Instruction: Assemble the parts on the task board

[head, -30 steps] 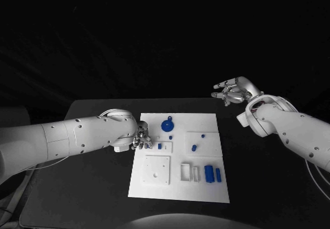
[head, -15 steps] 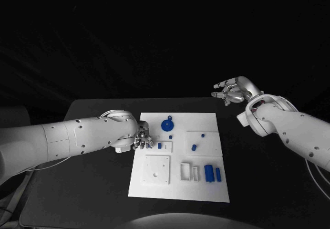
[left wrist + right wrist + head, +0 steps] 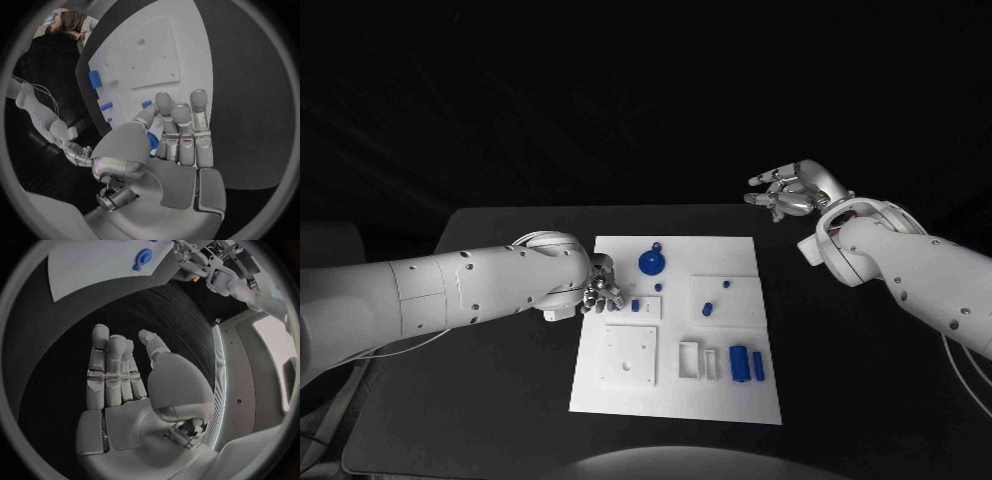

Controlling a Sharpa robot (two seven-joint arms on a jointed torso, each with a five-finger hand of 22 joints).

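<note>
A black table point(image 3: 488, 400) spreads beneath the scene, its dark surface running out to all sides

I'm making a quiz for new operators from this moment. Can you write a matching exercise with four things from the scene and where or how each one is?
Things:
1. left hand
2. right hand
3. round blue part
4. task board

Places or states:
A. raised beyond the table's far right corner, holding nothing, fingers apart
B. lies flat in the middle of the black table
C. at the board's left edge, with a small blue part between thumb and fingers
D. sits near the board's far end

Pairs: 1-C, 2-A, 3-D, 4-B
</note>
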